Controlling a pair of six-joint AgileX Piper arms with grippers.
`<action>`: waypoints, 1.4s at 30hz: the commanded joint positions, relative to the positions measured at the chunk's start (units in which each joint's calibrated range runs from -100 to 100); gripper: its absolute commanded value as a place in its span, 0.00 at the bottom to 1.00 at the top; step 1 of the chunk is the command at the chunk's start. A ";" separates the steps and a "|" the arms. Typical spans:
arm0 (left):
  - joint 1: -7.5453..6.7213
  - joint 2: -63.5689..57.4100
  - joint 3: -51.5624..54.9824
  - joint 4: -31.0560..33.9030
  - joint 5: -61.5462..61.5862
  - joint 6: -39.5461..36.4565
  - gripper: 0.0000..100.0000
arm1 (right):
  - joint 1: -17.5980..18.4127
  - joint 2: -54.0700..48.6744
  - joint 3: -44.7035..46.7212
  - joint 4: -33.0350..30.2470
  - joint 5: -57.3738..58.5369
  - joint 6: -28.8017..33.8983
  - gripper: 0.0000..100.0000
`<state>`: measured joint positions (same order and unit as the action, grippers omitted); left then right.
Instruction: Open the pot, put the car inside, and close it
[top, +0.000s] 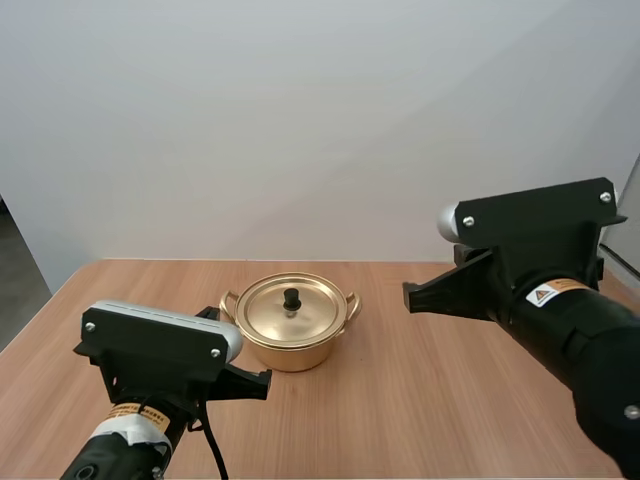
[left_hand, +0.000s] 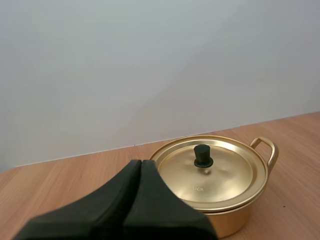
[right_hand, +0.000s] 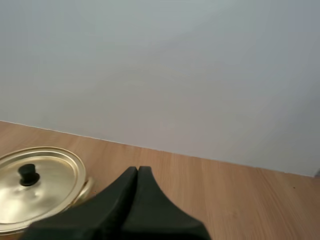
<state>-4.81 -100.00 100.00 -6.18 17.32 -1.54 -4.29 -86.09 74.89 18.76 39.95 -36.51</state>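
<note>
On the table (top: 420, 420), the lidded pot (top: 291, 325) stands just ahead and right of the left gripper (top: 262, 383), whose fingers are pressed together. The right gripper (top: 410, 298), also closed, hovers higher, off the pot's right. The high view shows two handles (top: 352, 303), the left wrist view one. Both arms point forward.
</note>
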 joint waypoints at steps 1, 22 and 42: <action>0.29 0.00 0.00 0.04 0.10 0.06 0.00 | -0.01 -0.20 5.92 -4.08 -20.08 -0.08 0.00; 1.31 0.00 0.00 -0.06 13.36 0.65 0.00 | 0.42 -13.91 24.78 -29.31 -27.51 25.76 0.00; 1.34 0.00 0.00 -0.19 12.09 0.87 0.00 | 1.91 -13.91 25.11 -28.29 -6.31 26.18 0.00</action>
<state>-3.50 -100.00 100.00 -6.28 29.46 -0.67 -2.38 -100.00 100.00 -9.60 33.62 -10.37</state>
